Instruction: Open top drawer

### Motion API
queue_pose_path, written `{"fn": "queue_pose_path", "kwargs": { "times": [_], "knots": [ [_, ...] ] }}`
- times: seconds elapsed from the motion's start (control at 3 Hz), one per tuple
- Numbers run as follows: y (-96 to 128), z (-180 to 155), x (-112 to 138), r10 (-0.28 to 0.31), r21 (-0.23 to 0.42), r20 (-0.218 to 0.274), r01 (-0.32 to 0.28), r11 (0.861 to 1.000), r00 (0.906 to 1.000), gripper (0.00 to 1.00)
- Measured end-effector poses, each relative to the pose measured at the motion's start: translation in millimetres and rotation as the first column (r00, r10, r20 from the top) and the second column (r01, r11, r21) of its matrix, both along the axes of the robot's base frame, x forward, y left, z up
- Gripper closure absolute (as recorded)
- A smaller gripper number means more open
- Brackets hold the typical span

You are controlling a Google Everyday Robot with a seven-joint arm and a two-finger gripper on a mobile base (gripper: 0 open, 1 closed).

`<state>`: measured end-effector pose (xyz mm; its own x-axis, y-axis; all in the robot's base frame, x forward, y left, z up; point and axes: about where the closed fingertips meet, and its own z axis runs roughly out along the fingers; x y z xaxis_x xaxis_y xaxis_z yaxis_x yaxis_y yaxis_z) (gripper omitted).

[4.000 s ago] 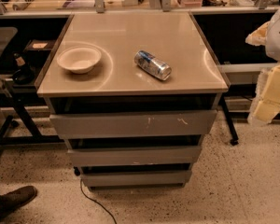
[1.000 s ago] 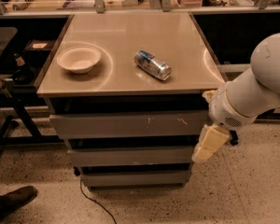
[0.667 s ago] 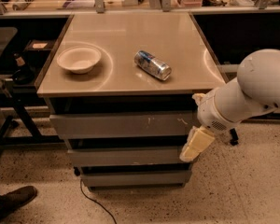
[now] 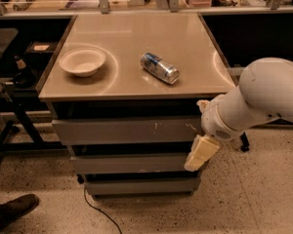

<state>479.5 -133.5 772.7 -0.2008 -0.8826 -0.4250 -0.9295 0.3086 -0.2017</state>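
The top drawer [image 4: 122, 131] is the widest grey metal front of three, just under the cabinet top, handleless, with small white scuff marks right of centre. It looks closed, flush below a dark gap. My white arm [image 4: 263, 96] reaches in from the right. My gripper [image 4: 201, 152], cream-coloured, hangs at the drawer stack's right end, just below the top drawer's right corner and in front of the middle drawer. It covers that corner of the fronts.
On the cabinet top [image 4: 132, 35] stand a white bowl [image 4: 82, 61] and a can [image 4: 159, 68] lying on its side. Two narrower drawer fronts [image 4: 129, 164] sit below. A black cable [image 4: 98, 212] and a shoe [image 4: 15, 209] lie on the floor at left. A black stand [image 4: 14, 106] is at left.
My arm has swung in from the far right, leftward and down, bringing the gripper from beside the cabinet to the right end of the drawer fronts. The drawers have not moved.
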Motion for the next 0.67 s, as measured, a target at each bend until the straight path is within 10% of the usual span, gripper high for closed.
{"fn": "queue_pose_path", "kwargs": {
  "times": [0.67],
  "knots": [
    [14.2, -17.2, 15.3, -0.001, 0.003, 0.056, 0.0, 1.0, 0.9984, 0.0]
  ]
}}
